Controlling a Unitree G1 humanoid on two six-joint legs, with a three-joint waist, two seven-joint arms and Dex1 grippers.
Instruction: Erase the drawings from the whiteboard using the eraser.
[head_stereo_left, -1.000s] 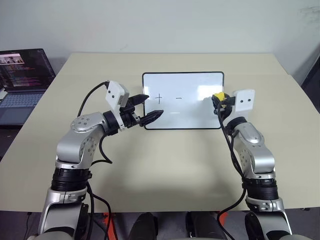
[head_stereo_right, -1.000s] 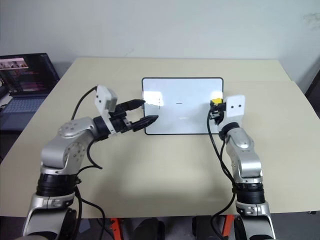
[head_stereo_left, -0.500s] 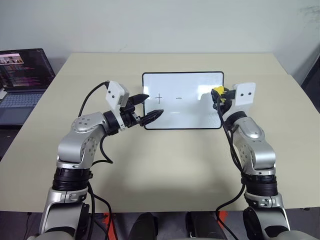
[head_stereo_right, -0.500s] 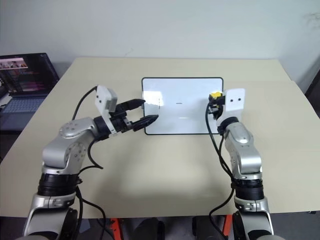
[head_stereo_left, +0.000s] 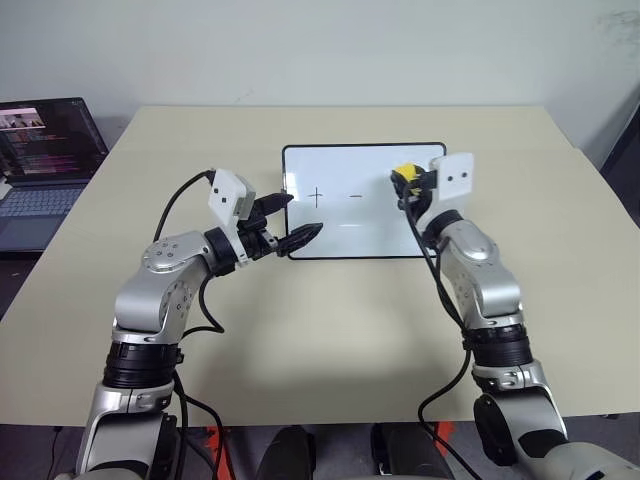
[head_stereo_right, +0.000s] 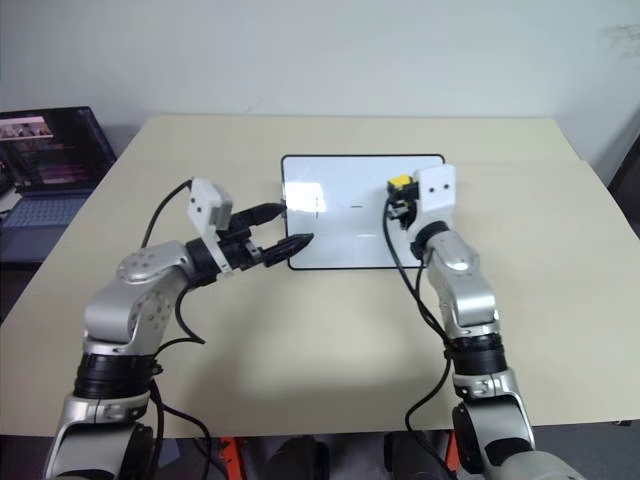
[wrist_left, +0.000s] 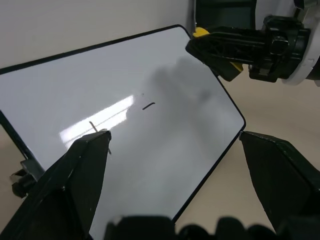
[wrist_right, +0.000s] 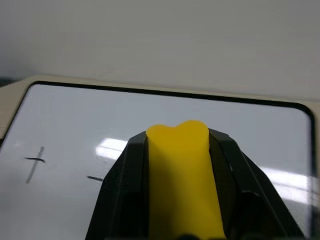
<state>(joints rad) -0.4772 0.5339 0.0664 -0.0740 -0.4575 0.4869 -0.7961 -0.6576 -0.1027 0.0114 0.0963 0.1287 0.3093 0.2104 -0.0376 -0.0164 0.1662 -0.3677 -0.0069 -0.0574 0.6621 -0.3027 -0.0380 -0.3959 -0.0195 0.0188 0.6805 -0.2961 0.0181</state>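
Note:
The whiteboard (head_stereo_left: 370, 228) stands upright in the middle of the table. Its drawings are a thin black plus sign (head_stereo_left: 317, 197) and a short dash (head_stereo_left: 356, 196) on its left half. My right gripper (head_stereo_left: 404, 184) is shut on the yellow eraser (head_stereo_left: 405, 174), in front of the board's right half just right of the dash. I cannot tell whether the eraser touches the surface. In the right wrist view the eraser (wrist_right: 182, 170) sits squeezed between the black fingers, with the plus (wrist_right: 35, 162) and dash (wrist_right: 94, 178) beyond. My left gripper (head_stereo_left: 297, 216) stands open and empty at the board's left edge.
An open laptop (head_stereo_left: 45, 165) sits at the table's far left edge. The beige table (head_stereo_left: 330, 330) has bare room in front of the board and on both sides of it.
My right gripper has carried the eraser leftward from the board's right edge to a spot in front of the board near the dash. The left arm has stayed almost where it was.

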